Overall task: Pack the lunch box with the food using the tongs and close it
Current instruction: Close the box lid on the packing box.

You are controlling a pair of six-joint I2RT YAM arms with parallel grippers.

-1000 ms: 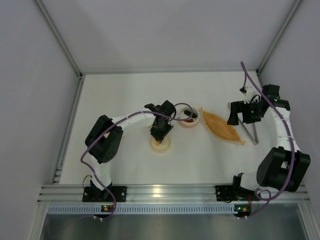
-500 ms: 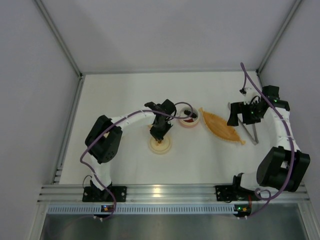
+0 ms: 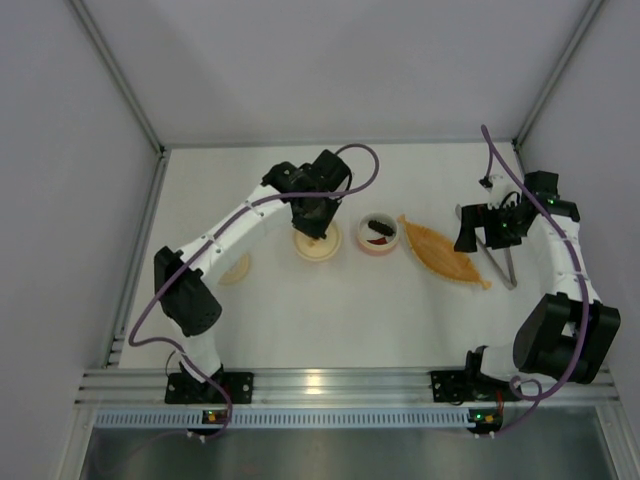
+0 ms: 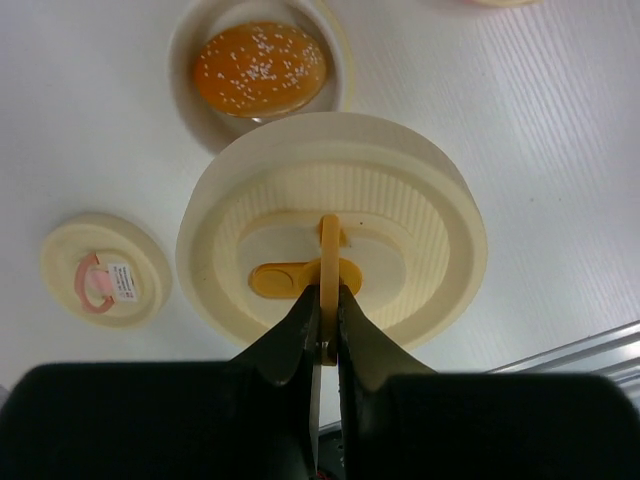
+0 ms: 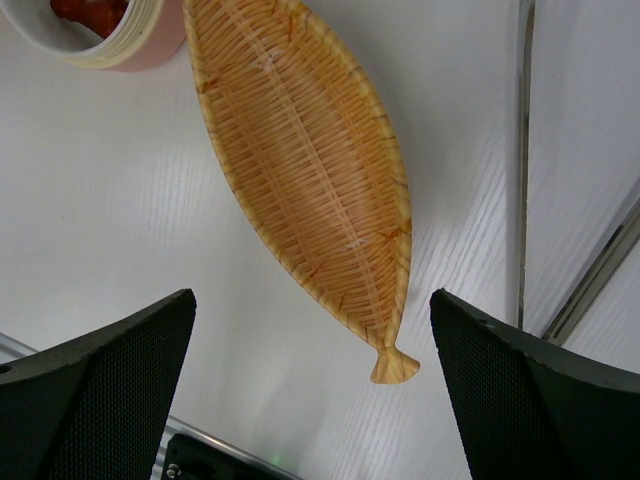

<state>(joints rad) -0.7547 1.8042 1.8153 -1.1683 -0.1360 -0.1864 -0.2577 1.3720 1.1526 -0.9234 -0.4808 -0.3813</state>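
Note:
My left gripper [image 4: 328, 295] is shut on the upright orange handle of a cream round lid [image 4: 420, 210], which hangs clear of the table. Just beyond the lid, an orange-tan sesame bun [image 4: 260, 68] lies in a cream bowl [image 4: 190, 60]. From above, the left gripper [image 3: 318, 222] sits left of a pink bowl [image 3: 379, 246] holding dark sausage pieces and a red bit [image 3: 378, 237]. The tongs [image 3: 498, 262] lie flat at the far right, seen as thin grey arms [image 5: 521, 160]. My right gripper [image 5: 315, 390] is open and empty above the tray's tail.
An orange woven boat-shaped tray [image 5: 300, 150] lies between the pink bowl [image 5: 110, 45] and the tongs. A second cream lid with a pink handle [image 4: 100, 282] rests on the table at the left [image 3: 235, 268]. Walls enclose the table on three sides.
My left gripper closed on the lid's handle, lifted it off the near table spot and carried it farther back. The arm's swing uncovered the pink-handled lid. The right arm stayed still.

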